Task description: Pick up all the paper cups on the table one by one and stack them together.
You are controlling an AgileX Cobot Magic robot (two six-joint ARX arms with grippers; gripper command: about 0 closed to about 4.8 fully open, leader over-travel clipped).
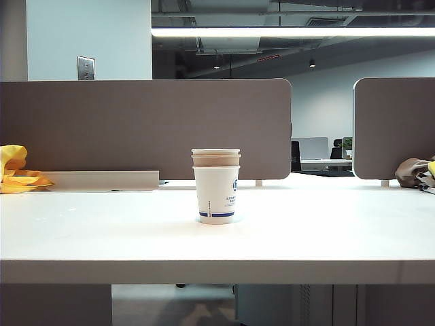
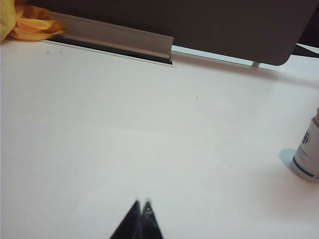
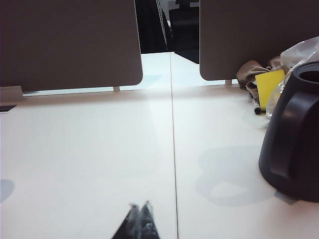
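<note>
The paper cups (image 1: 216, 185) stand nested in one upright stack at the middle of the table (image 1: 102, 231): a white cup with a blue logo and base stripe outside, tan and white rims showing above it. The stack's lower part (image 2: 307, 157) shows at the edge of the left wrist view. My left gripper (image 2: 142, 203) is shut and empty over bare table, well away from the stack. My right gripper (image 3: 139, 205) is shut and empty too, over the table beside a seam line; no cup shows in its view. Neither gripper appears in the exterior view.
Brown-grey divider panels (image 1: 143, 125) run along the table's back, with a grey cable tray (image 2: 114, 37) at their foot. Yellow-orange cloth (image 1: 15, 173) lies at the far left. A black jug (image 3: 294, 144) stands close by the right gripper, with a yellow note and bag clutter (image 3: 269, 82) behind it.
</note>
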